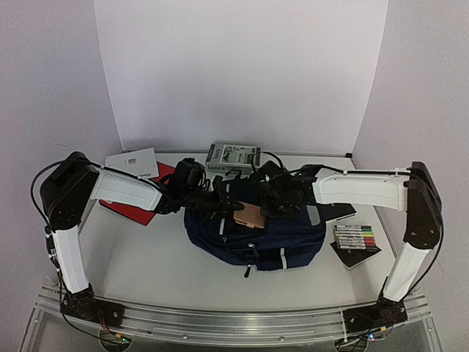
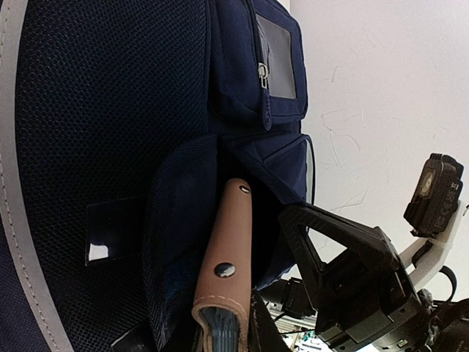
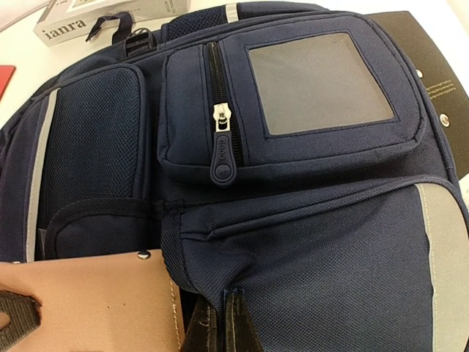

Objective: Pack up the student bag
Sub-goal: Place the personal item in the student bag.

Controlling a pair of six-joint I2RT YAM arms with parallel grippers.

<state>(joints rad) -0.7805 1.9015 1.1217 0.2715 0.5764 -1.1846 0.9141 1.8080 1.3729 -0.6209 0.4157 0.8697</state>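
The student bag [image 1: 282, 246], navy with grey stripes, lies in the middle of the table. A tan wallet [image 1: 253, 215] stands edge-on at the mouth of a side pocket. My left gripper [image 1: 231, 208] is shut on the wallet [image 2: 227, 257], its fingers [image 2: 268, 323] clamping the near end. My right gripper [image 3: 223, 323] is shut on a fold of the bag's pocket edge [image 3: 212, 282], just right of the wallet [image 3: 80, 308]. The two grippers sit close together over the bag's top. The wallet's far end is in plain view at the pocket's mouth.
A white box marked "ianra" [image 1: 233, 156] stands behind the bag. A white booklet [image 1: 132, 163] and a red book [image 1: 132, 210] lie at the left. A marker set [image 1: 354, 236] on a black card lies at the right.
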